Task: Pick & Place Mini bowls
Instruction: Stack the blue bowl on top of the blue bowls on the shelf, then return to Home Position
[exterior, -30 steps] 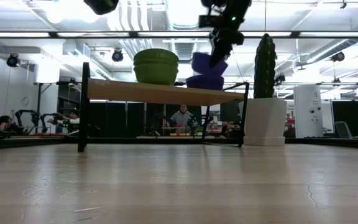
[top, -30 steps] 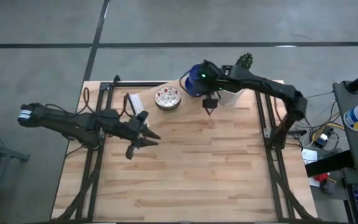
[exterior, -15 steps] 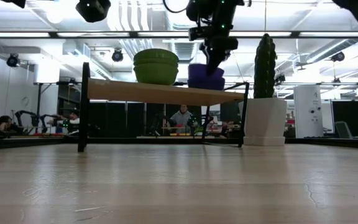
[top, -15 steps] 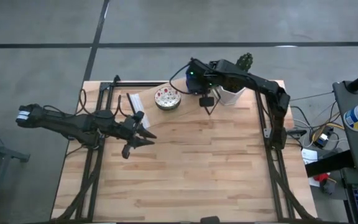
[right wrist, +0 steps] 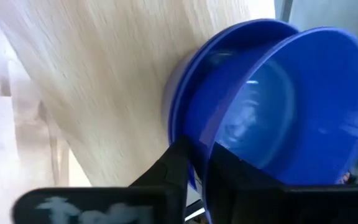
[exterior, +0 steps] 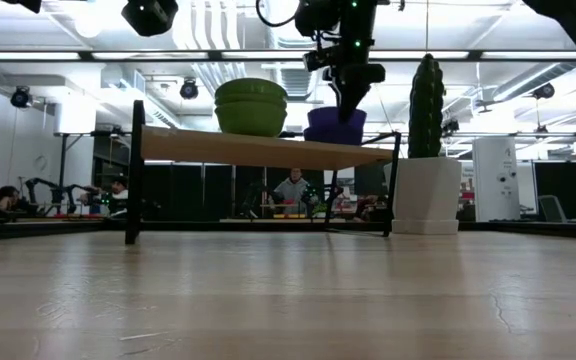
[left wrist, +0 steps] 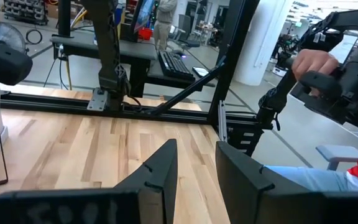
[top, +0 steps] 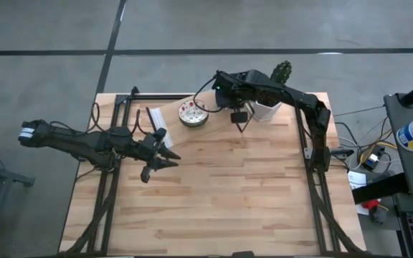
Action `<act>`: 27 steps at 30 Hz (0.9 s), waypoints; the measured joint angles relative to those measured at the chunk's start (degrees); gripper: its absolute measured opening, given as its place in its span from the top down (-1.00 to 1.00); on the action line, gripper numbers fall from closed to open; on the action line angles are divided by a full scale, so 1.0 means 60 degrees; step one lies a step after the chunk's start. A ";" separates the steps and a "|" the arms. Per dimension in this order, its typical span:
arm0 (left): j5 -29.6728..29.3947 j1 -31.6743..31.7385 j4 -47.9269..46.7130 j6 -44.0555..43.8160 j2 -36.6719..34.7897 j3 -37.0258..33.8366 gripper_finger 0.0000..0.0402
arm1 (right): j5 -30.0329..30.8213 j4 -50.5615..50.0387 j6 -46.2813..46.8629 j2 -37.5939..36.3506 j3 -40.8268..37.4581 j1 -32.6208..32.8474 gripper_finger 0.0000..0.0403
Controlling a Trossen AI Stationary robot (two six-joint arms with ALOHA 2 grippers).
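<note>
Two deep blue mini bowls [right wrist: 272,106] sit nested on a light wooden shelf [exterior: 258,148] at the table's far side. They show beside a green-sided stack of bowls [exterior: 251,107], whose top bowl is speckled white inside [top: 193,113]. My right gripper [exterior: 353,100] reaches down from above onto the upper blue bowl [exterior: 335,123], with its fingers closed on the rim. In the high view the arm hides the blue bowls. My left gripper [top: 169,155] hovers open over the table's left part, holding nothing. My right gripper has the upper blue bowl's rim [right wrist: 199,146] between its two fingers, one finger [right wrist: 232,180] over the bowl's inside and the other [right wrist: 169,171] outside. The fingers slant steeply down from above. The bowl sits nested in the lower blue bowl [right wrist: 179,93] on the shelf.
A white pot with a cactus [exterior: 426,185] stands at the far right beside the shelf, close to my right arm. The shelf's black frame legs [exterior: 135,170] stand on the table. The wide wooden tabletop [top: 221,193] lies nearer. People and equipment show in the room behind.
My right gripper has moved down and tipped further down, carrying the blue bowl. The bowl was tilted above the lower blue bowl and now sits nested level in it on the shelf.
</note>
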 joint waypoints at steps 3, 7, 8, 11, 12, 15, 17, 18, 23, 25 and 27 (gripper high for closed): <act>-0.0001 0.0000 0.0003 0.0004 0.0000 0.0000 0.49 | -0.0037 0.0072 0.0040 -0.0049 0.0000 0.0068 0.72; 0.0001 0.0000 0.0001 0.0007 0.0000 0.0000 0.49 | 0.0020 0.0174 -0.0002 -0.0060 0.0000 0.0137 0.54; -0.0001 0.0000 0.0003 0.0007 0.0000 0.0000 0.49 | 0.0034 0.0197 -0.0005 -0.0063 0.0000 0.0151 0.50; 0.0003 -0.0003 -0.0001 0.0000 0.0000 0.0000 0.49 | 0.0027 0.0174 -0.0132 -0.0179 -0.0004 0.0189 0.41; -0.0001 -0.0002 -0.0001 -0.0003 0.0000 0.0000 0.49 | 0.0011 0.0153 -0.0148 -0.0255 -0.0004 0.0202 0.38; -0.0001 -0.0001 -0.0001 -0.0004 0.0000 0.0000 0.49 | -0.0002 0.0127 -0.0104 -0.0544 -0.0007 0.0307 0.33; 0.0001 -0.0003 -0.0001 0.0020 0.0004 0.0000 0.49 | 0.0002 0.0152 -0.0062 -0.0777 -0.0011 0.0376 0.32; -0.0001 0.0000 0.0000 0.0063 0.0004 0.0000 0.49 | 0.0047 0.0232 -0.0024 -0.0874 -0.0011 0.0421 0.33; -0.0001 -0.0004 -0.0010 0.0255 -0.0071 0.0000 0.49 | -0.0426 0.0330 0.0992 -0.1309 -0.0023 0.0411 0.39; -0.0001 -0.0004 -0.0048 0.0264 -0.0174 0.0000 0.49 | -0.1623 0.0387 0.1351 -0.1544 -0.0075 0.0406 0.43; -0.0001 -0.0003 -0.0119 0.0275 -0.0335 -0.0039 0.49 | -0.2700 0.0568 0.1650 -0.1876 -0.0246 0.0429 0.49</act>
